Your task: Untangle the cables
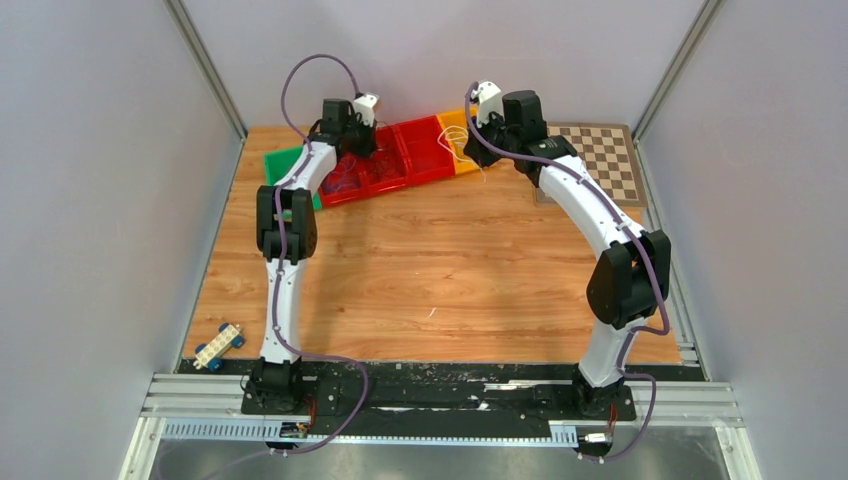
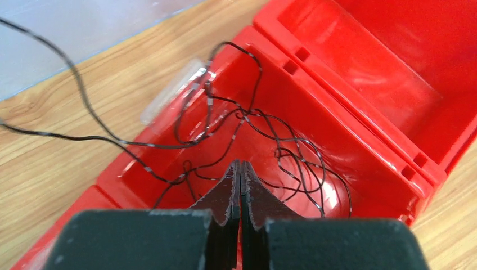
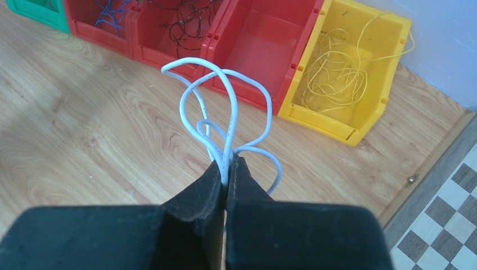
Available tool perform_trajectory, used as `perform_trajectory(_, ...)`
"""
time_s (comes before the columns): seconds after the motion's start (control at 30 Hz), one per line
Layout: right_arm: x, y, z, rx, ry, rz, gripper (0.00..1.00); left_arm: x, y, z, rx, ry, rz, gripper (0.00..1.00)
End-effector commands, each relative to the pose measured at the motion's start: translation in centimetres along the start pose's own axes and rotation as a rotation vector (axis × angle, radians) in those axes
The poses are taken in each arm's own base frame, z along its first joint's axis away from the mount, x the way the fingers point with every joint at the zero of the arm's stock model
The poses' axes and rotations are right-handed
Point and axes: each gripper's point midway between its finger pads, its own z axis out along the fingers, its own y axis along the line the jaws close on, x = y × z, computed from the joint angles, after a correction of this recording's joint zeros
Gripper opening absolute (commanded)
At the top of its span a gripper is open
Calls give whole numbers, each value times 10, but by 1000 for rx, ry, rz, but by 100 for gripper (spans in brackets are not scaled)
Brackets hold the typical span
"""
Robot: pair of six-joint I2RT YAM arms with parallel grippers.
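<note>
Right wrist view is showing the right gripper (image 3: 228, 164) pinching the white cable (image 3: 226, 95). Its crossed loops are standing up over the table (image 3: 84, 129), with the empty bin (image 3: 264, 45) at 12 o'clock and the yellow bin (image 3: 394, 34) at 1 o'clock.

Left wrist view is showing the left gripper (image 2: 241, 167) with fingers pressed together, hanging over the red bin (image 2: 320, 112). There the black cable (image 2: 292, 146) is lying tangled from 11 to 2 o'clock. I cannot tell if a strand is caught between the fingers. One strand is trailing out toward 10 o'clock onto the wood.

I am judging that the white cable is going to the empty bin. To do this well, the right arm should be carrying the loops high, so they are not catching the bin wall. It should then be centring over the bin and lowering, and releasing only after that.
</note>
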Motion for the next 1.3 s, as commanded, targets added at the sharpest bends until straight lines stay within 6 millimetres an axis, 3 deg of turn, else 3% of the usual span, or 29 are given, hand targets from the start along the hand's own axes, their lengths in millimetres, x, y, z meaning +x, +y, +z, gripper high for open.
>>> perform_trajectory(0.0, -13, -4, -2, 9, -47, -5, 0, -38, -29, -25, 44, -21, 151, 0)
perform_trajectory(0.07, -13, -4, -4, 8, -49, -6, 0, -23, -31, -21, 39, 36, 151, 0)
perform_trajectory(0.2, -13, -4, -4, 9, -48, -6, 0, -12, -30, -17, 28, 80, 138, 1)
perform_trajectory(0.33, -11, -4, -4, 7, -45, -6, 0, -28, -37, -27, 43, 53, 138, 28)
perform_trajectory(0.43, -12, -2, -5, -1, -49, -6, 0, -52, -46, -47, 46, 10, 155, 52)
perform_trajectory(0.53, -14, -1, -5, -7, -53, -7, 0, -69, -52, -65, 38, -17, 153, 70)
perform_trajectory(0.67, -14, 1, -7, -18, -55, -4, 0, -92, -53, -96, -6, -32, 180, 85)
perform_trajectory(0.77, -15, 3, -9, -28, -58, -1, 0, -96, -53, -112, -31, -20, 190, 90)
perform_trajectory(1.03, -23, 7, -15, -43, -87, -9, 0, -119, -54, -160, -45, -96, 27, 86)
perform_trajectory(1.13, -27, 9, -18, -47, -104, -17, 0, -125, -67, -187, -21, -143, 2, 97)
perform_trajectory(1.27, -29, 11, -19, -61, -119, -23, 0, -117, -81, -221, 1, -131, 26, 100)
